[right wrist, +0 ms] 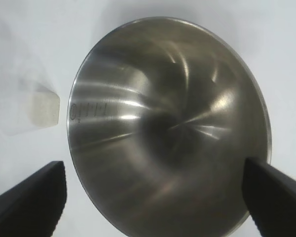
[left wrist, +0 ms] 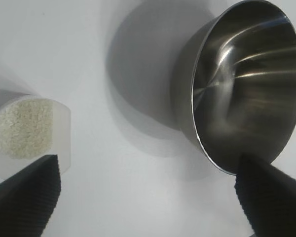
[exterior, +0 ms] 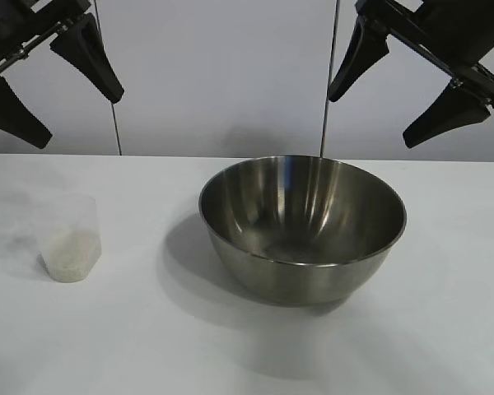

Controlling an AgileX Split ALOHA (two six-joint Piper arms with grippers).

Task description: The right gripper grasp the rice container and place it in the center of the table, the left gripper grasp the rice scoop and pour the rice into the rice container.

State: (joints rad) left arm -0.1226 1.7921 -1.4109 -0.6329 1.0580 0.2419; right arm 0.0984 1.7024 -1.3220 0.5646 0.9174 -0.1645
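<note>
The rice container (exterior: 303,226), a big shiny steel bowl, stands upright on the white table (exterior: 148,346), a little right of centre; its inside holds no rice. The rice scoop (exterior: 69,239), a small clear plastic cup, stands at the left with white rice (exterior: 68,255) in its bottom. My left gripper (exterior: 62,90) hangs open high above the scoop, holding nothing. My right gripper (exterior: 370,115) hangs open high above the bowl's right rim, also holding nothing. The left wrist view shows the scoop (left wrist: 27,131) and the bowl (left wrist: 246,84). The right wrist view looks down into the bowl (right wrist: 167,123), the scoop (right wrist: 34,106) beside it.
A pale wall with two thin vertical seams (exterior: 115,123) runs behind the table. Bare tabletop lies in front of the bowl and between it and the scoop.
</note>
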